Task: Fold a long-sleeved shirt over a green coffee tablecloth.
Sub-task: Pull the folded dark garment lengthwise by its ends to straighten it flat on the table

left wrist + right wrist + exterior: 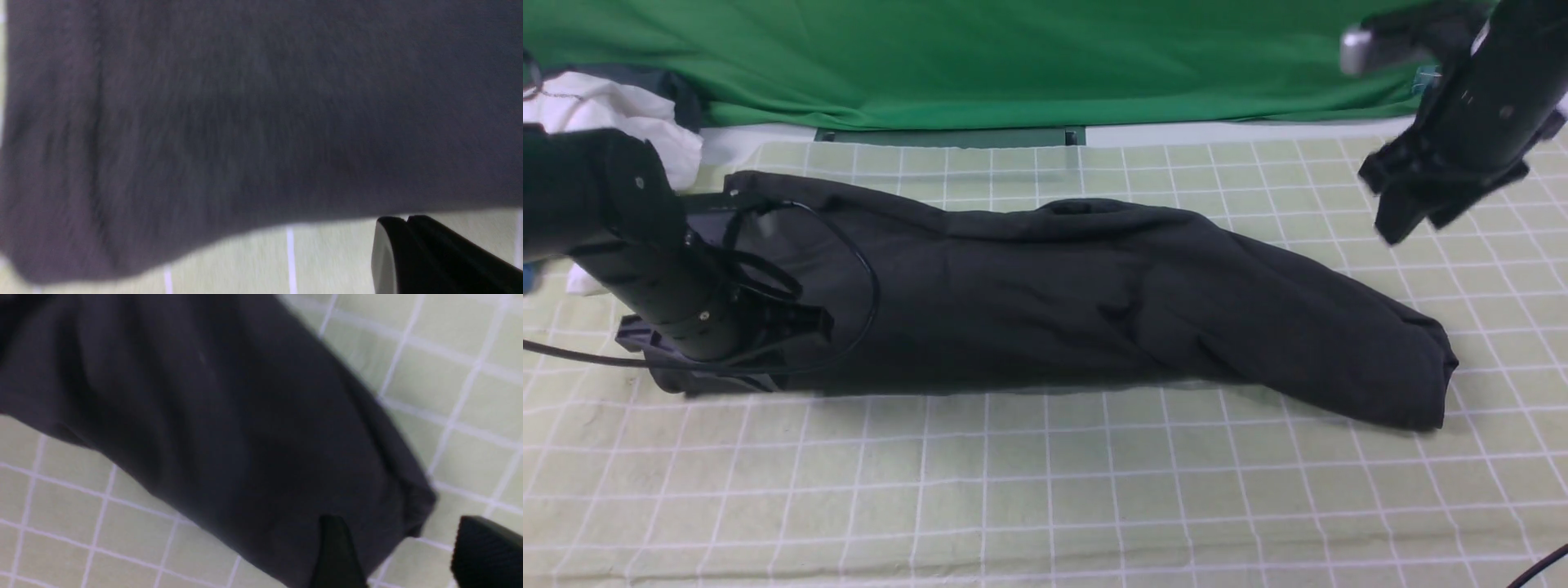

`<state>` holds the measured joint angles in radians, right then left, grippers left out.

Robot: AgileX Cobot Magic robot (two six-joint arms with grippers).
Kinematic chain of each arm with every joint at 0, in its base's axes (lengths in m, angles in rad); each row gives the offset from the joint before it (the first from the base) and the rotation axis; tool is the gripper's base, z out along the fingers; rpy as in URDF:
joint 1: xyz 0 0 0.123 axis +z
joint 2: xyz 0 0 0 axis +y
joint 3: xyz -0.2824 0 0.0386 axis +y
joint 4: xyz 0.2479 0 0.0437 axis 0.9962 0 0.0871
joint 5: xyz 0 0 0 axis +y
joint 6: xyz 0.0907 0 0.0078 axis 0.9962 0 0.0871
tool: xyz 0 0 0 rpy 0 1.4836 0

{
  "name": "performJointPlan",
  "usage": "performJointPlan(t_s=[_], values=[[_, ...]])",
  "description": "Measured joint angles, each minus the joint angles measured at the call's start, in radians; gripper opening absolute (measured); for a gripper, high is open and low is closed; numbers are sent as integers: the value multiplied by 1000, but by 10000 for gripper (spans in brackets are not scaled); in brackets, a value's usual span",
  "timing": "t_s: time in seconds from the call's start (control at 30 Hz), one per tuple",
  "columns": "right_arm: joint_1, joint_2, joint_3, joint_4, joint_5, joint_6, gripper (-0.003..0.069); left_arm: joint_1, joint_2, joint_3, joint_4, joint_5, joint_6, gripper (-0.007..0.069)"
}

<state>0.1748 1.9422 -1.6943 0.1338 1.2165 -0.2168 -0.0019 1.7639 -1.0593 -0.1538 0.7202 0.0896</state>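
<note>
One black long-sleeved shirt [1094, 294] here, folded into a long bundle across the middle of the frame, with its right end dipping toward the lower right. It lies on the one green coffee tablecloth [1045, 490], pale green with white grid lines, which covers the whole surface. Two tools: the left tool [784, 322] is down at the shirt's left end, middle left of the frame. It's black on black, but it's not gripping anything. The right tool [1409, 208] hangs in the upper right, clear of the shirt, its two fingers [335, 559] spread wide with nothing held. There's also one plain bright-green fabric [1013, 57] along the top and one white garment [621, 114] bunched in the upper left
</note>
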Motion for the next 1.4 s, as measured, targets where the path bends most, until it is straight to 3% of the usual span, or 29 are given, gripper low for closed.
performJointPlan(t_s=[0.17, 0.53, 0.63, 0.73, 0.83, 1.03, 1.27, 1.37, 1.4], values=[[-29, 84, 12, -2, 0, 18, 424, 0, 43, 0, 19, -25, -1, 13], [-50, 184, 15, -1, -1, 25, 416, 0, 59, 0, 30, -37, -4, 13], [-50, 208, 15, 2, -1, 25, 359, 0, 59, 0, 30, -38, -4, 13], [-50, 218, 17, 5, -1, -9, 144, 0, 60, 0, 30, -38, -4, 13], [-50, 210, 17, -4, -2, -32, 47, 0, 60, 0, 29, -39, -4, 13], [-56, 174, -5, -91, -5, -55, 42, 0, 60, 0, 29, -39, -4, 13], [-80, 172, -28, -110, -55, -107, 42, 0, 60, 0, 27, -32, -4, 13], [-81, 172, -28, -111, -74, -111, 50, 0, 60, 0, 26, -30, -4, 13], [-82, 172, -31, -124, -103, -109, 87, 0, 60, 0, 26, -30, -4, 13]])
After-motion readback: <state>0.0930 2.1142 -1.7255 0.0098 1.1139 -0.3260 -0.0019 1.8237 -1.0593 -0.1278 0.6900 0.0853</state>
